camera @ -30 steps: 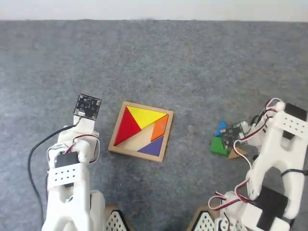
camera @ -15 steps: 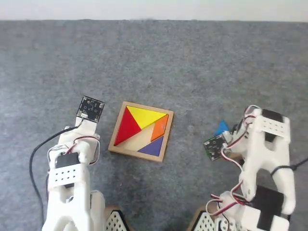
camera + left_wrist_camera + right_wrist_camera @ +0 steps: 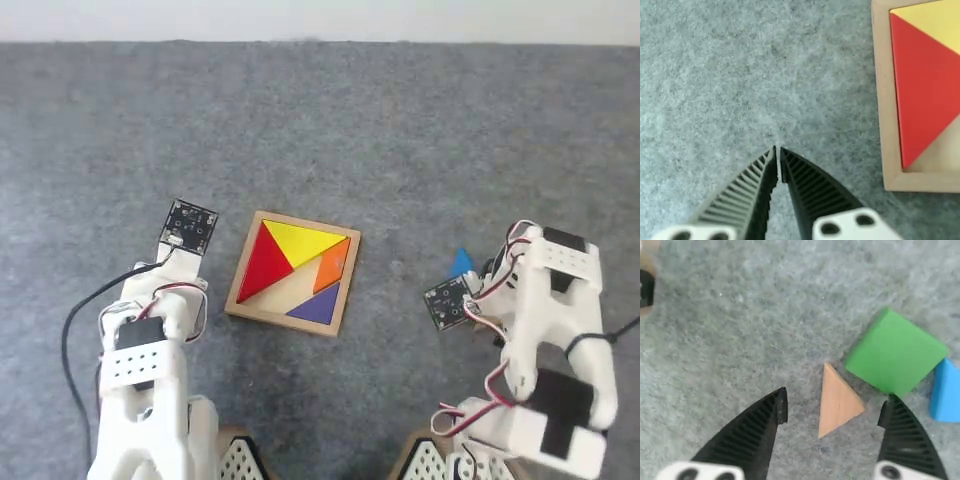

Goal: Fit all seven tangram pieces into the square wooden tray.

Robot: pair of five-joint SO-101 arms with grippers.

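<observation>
The square wooden tray (image 3: pixel 284 321) lies mid-table and holds a yellow triangle (image 3: pixel 300 240), a red triangle (image 3: pixel 264 264), an orange piece (image 3: pixel 331 268) and a purple piece (image 3: pixel 318 304). Its rim (image 3: pixel 881 100) and the red triangle (image 3: pixel 920 85) lie beside my left gripper (image 3: pixel 778 150), which is shut and empty over bare carpet. My right gripper (image 3: pixel 835 405) is open, its fingers on either side of a small plain wooden triangle (image 3: pixel 837 401). Just beyond lie a green square (image 3: pixel 895 351) and a blue piece (image 3: pixel 945 390). The blue piece (image 3: pixel 461 263) peeks out past the right wrist.
Grey carpet covers the table. The left arm's wrist board (image 3: pixel 187 225) sits just left of the tray. The right arm's wrist board (image 3: pixel 447 303) hangs over the loose pieces, well right of the tray. Both arm bases stand at the near edge.
The right arm has swung left and come over the loose pieces, so its wrist now covers the green square and wooden triangle in the high view. The left arm has barely shifted.
</observation>
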